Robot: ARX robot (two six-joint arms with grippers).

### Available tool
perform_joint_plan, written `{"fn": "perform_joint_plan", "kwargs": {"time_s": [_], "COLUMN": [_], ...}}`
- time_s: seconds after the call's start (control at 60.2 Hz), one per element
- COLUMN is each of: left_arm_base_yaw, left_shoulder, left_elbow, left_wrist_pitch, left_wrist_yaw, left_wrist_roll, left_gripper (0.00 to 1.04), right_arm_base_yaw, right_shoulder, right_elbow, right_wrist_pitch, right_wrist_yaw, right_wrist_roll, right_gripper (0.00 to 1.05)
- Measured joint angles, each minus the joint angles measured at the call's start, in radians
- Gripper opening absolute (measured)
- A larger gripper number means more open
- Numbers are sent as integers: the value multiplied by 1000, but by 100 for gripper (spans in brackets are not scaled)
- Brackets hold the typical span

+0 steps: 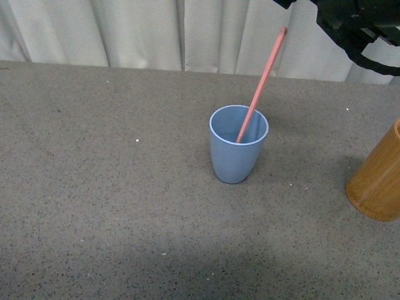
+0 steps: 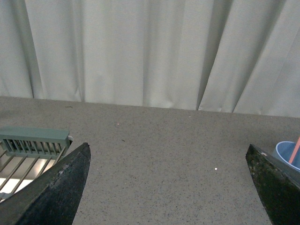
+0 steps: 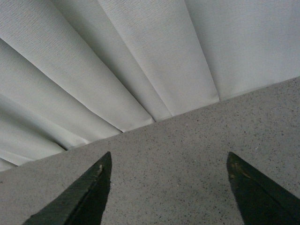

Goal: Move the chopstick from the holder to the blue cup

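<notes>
Front view: chopstick (image 1: 262, 85) stood inside blue cup (image 1: 238, 152), lower end in the cup, top leaning toward the curtain (image 1: 137, 31).
Holder: holder (image 1: 379, 182) sat at the right edge of the surface (image 1: 112, 187), apart from the cup.
Left end effector (image 2: 171, 187): jaws spread wide, empty.
Right end effector (image 3: 168, 187): jaws apart, empty.
Left wrist extra: grey rack (image 2: 30, 145) near one jaw.

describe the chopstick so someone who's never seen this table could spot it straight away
On the grey speckled table, find the blue cup near the middle. The chopstick stands in it, leaning toward the curtain. It is the only long, thin salmon-pink stick, unlike the squat orange-brown holder at the right edge.
</notes>
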Motion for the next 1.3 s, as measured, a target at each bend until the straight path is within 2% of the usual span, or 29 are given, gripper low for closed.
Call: {"fn": "perform_joint_plan", "kwargs": {"time_s": [0.116,0.316,0.432,0.515,0.548,0.598,0.665,0.731,0.831,0.931,1.014,1.296], "left_arm_base_yaw": [0,0,0,0,0,0,0,0,0,0,0,0], "left_shoulder": [0,0,0,0,-1,0,0,-1,-1,0,-2,-1], "left_elbow": [0,0,0,0,0,0,0,0,0,0,0,0], "left_wrist_pitch": [0,0,0,0,0,0,0,0,0,-1,-1,-1], "left_wrist_yaw": [0,0,0,1,0,0,0,0,1,0,-1,0], "left_wrist_roll": [0,0,0,0,0,0,0,0,0,0,0,0], "left_gripper": [98,98,98,98,98,98,98,98,98,98,98,98], "right_arm_base_yaw": [-6,-53,-103,-163,-208,-287,-330,-335,-334,-335,-335,-335], "right_shoulder": [-10,-104,-178,-208,-262,-410,-618,-842,-1326,-1715,-1865,-1894], "right_elbow": [-10,-130,-251,-430,-552,-709,-851,-958,-1025,-1024,-1024,-1024], "right_wrist_pitch": [2,55,124,416,561,598,505,336,-137,-436,-525,-533], "right_wrist_yaw": [0,2,-31,-51,-105,-187,-189,-196,-209,-210,-211,-210], "right_wrist_roll": [0,-40,-68,-254,-381,-486,-534,-555,-574,-582,-588,-588], "right_gripper": [97,95,95,81,72,60,47,36,19,3,1,1]}}
